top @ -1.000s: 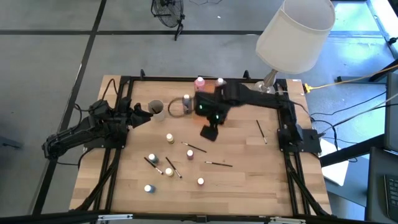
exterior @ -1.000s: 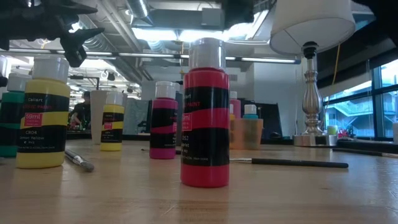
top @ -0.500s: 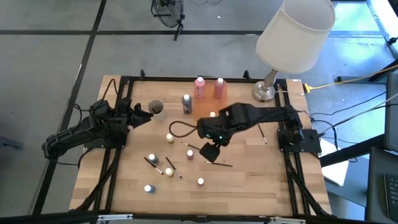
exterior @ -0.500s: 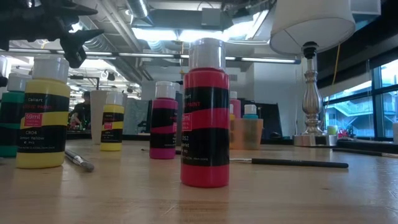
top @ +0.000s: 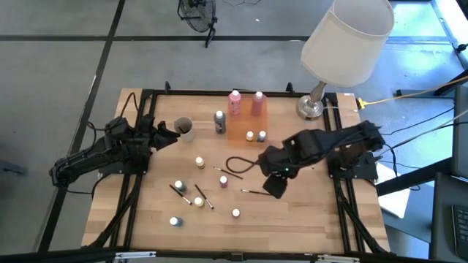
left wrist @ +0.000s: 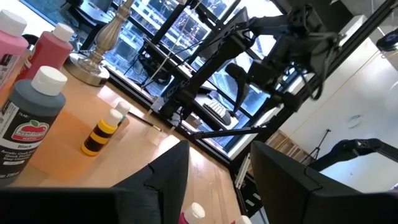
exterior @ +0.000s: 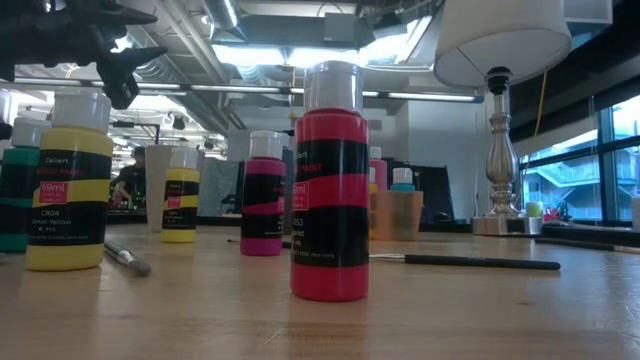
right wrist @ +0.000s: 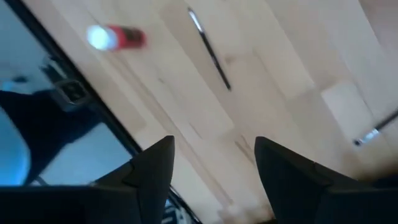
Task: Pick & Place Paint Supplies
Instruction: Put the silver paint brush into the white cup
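The right gripper (top: 275,185) hangs empty, jaws parted, beside a thin dark brush (top: 256,192) near the wooden worktop's (top: 307,208) middle. Probably best lowered straight over it. The left gripper (top: 172,132) is parked left, jaws half-open.

Small bottles (top: 199,162): 8 are counted.
Tall bottles (top: 235,101): 3 are counted, 2 pink and 1 dark.
Brushes (top: 256,192): 4 are seen; more may be hidden.
Cup (top: 184,128): 1 is seen.
Lamp (top: 348,38): 1 is seen.
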